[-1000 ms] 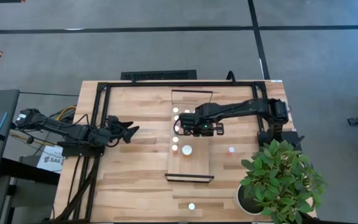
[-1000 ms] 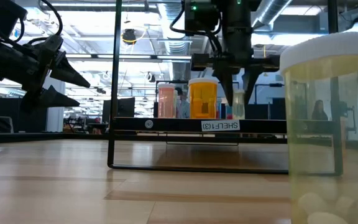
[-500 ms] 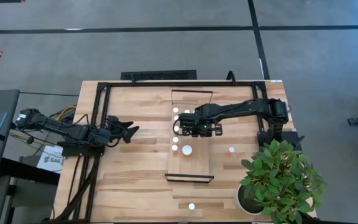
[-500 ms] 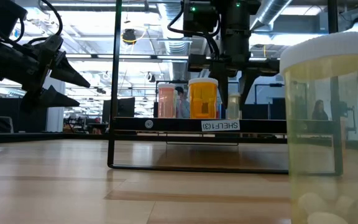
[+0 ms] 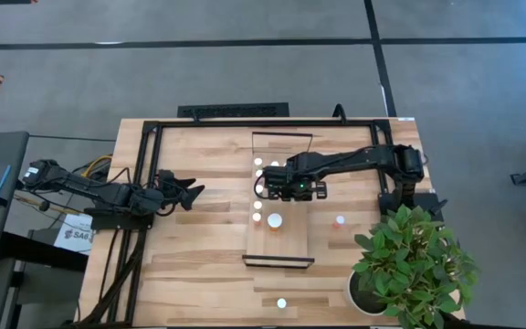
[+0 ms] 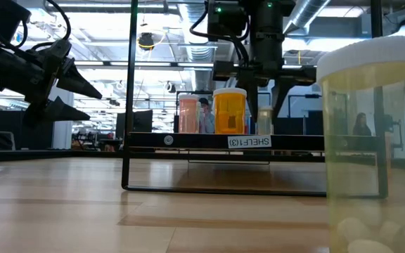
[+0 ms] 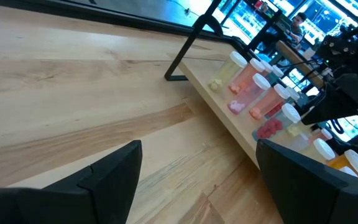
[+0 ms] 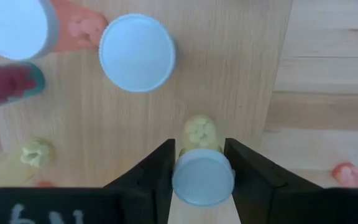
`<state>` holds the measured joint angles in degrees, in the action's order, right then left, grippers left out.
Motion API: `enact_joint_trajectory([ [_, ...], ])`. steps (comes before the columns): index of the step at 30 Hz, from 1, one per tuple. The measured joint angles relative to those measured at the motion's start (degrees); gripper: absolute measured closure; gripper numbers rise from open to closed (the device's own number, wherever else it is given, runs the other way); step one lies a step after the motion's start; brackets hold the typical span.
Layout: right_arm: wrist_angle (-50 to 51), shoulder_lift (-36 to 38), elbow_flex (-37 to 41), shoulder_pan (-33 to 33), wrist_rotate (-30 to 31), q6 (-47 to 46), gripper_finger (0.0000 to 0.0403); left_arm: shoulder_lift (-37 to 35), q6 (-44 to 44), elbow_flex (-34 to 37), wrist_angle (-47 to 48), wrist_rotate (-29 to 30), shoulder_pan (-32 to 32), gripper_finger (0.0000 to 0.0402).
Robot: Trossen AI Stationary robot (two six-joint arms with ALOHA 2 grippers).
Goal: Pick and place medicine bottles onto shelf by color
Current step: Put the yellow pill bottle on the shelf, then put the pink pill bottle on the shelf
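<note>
A yellow bottle (image 8: 202, 168) is being released on the shelf (image 5: 292, 239); the right gripper (image 8: 201, 177) is parted around it, and a lift clear toward twelve o'clock is called for next.

Arms: 2, w/ 1 gripper each – left gripper (image 5: 190, 192), right gripper (image 5: 261, 185). Shelf (image 5: 292, 239): 1. Bottles (image 5: 257, 217) on shelf: approx. 7 white caps counted from high view; exact no. unclear, some were hidden under right arm. Of those, large-cap bottle (image 5: 275, 220): 1. Bottles off shelf, on tabletop (image 5: 199, 265): 2 – right-side bottle (image 5: 340, 219), front-edge bottle (image 5: 281, 302). Potted plant (image 5: 414, 265): 1.
</note>
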<state>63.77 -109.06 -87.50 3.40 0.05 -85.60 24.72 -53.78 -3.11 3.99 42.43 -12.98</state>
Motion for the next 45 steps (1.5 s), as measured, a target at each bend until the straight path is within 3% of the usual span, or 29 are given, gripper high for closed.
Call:
enact_joint_trajectory([
  [14, 0.0, 0.0, -0.1, 0.0, -0.1, -0.3, 0.0192, 0.0, 0.0, 0.0, 0.0, 0.0, 0.0, 0.0099],
  [22, 7.0, 0.5, -4.8, 0.0, -0.1, -0.9, 0.0156, 0.0, 0.0, 0.0, 0.0, 0.0, 0.0, 0.0099],
  [31, 15.5, 0.5, -8.6, -0.8, -0.3, -1.0, 0.0152, 0.0, 0.0, 0.0, 0.0, 0.0, 0.0, 0.0099],
  [39, 17.4, 6.3, -8.8, -3.6, 0.5, -2.7, 0.0152, 0.0, 0.0, 0.0, 0.0, 0.0, 0.0, 0.0099],
  [45, 17.7, 11.7, -3.2, -6.8, 4.9, -8.9, 0.0152, 0.0, 0.0, 0.0, 0.0, 0.0, 0.0, 0.0099],
])
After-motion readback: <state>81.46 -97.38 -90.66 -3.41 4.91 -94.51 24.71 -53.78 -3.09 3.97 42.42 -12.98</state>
